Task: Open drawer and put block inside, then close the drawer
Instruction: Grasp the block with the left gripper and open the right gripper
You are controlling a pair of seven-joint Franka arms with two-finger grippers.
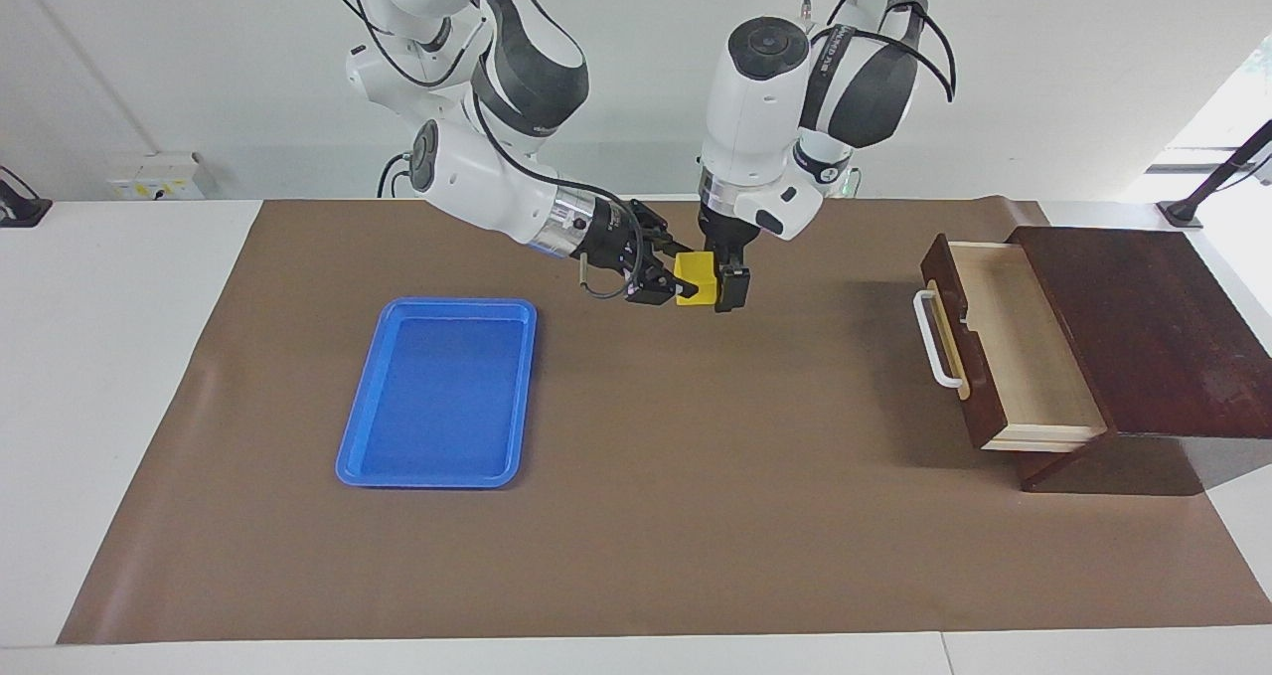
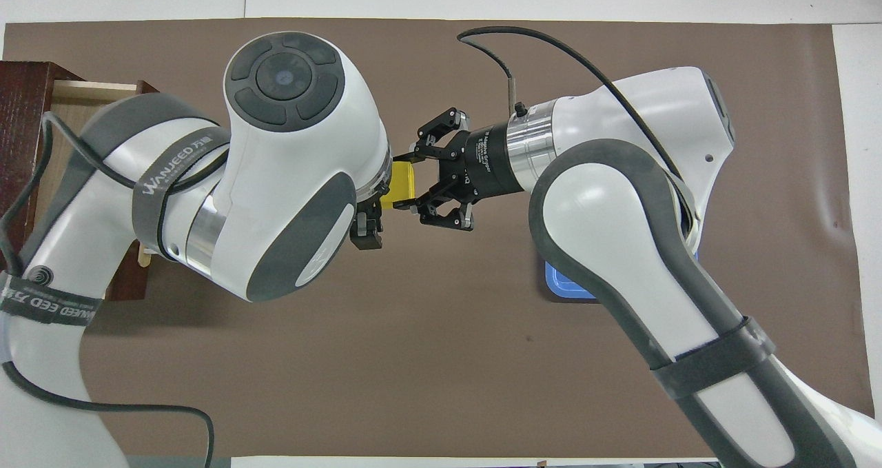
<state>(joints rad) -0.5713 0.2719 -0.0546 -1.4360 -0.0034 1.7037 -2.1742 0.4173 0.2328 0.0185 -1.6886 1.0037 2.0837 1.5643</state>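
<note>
The block [image 1: 696, 278] hangs in the air over the bare middle of the brown mat [image 1: 636, 516], held by the right gripper. The right gripper [image 1: 668, 279] comes at it sideways, its fingers closed on the block's face toward the right arm's end. The left gripper [image 1: 717, 282] points straight down beside it with only one finger clear to see; its second finger can't be made out, so the left jaws' opening and whether they hold the block cannot be told for sure.

The drawer [image 1: 1004, 342] stands pulled well out of its dark wooden box [image 1: 1143, 327] at the left arm's end of the table, pale inside showing, white handle [image 1: 934, 342] facing the mat's middle. Open mat lies between the block and the drawer. The blue tray [image 1: 437, 392] lies flat toward the right arm's end, well apart from the grippers and inside the mat's edges.

The left arm's strap reads "WANJEED" [image 2: 172, 168]; small print rings the right gripper's wrist [image 2: 490, 161], too fine to read.
</note>
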